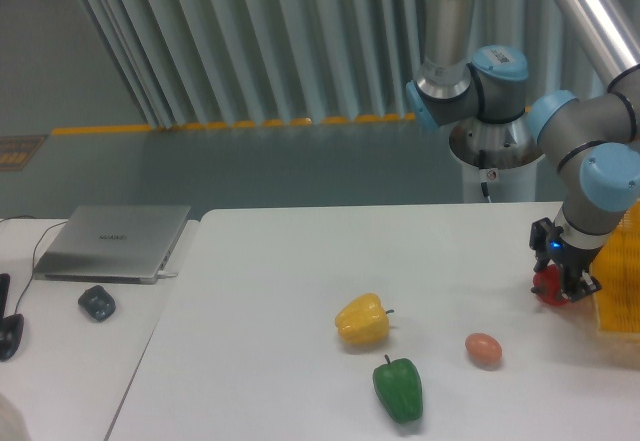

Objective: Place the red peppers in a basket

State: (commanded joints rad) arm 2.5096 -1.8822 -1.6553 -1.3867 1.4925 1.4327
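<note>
Red pepper [549,287] just beside basket [620,296] edge

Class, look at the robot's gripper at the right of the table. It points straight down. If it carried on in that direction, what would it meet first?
The gripper points down and is shut on the red pepper. Straight below lies the white table, so the pepper would likely meet the tabletop first. The basket sits to the side, though depth is unclear.
</note>
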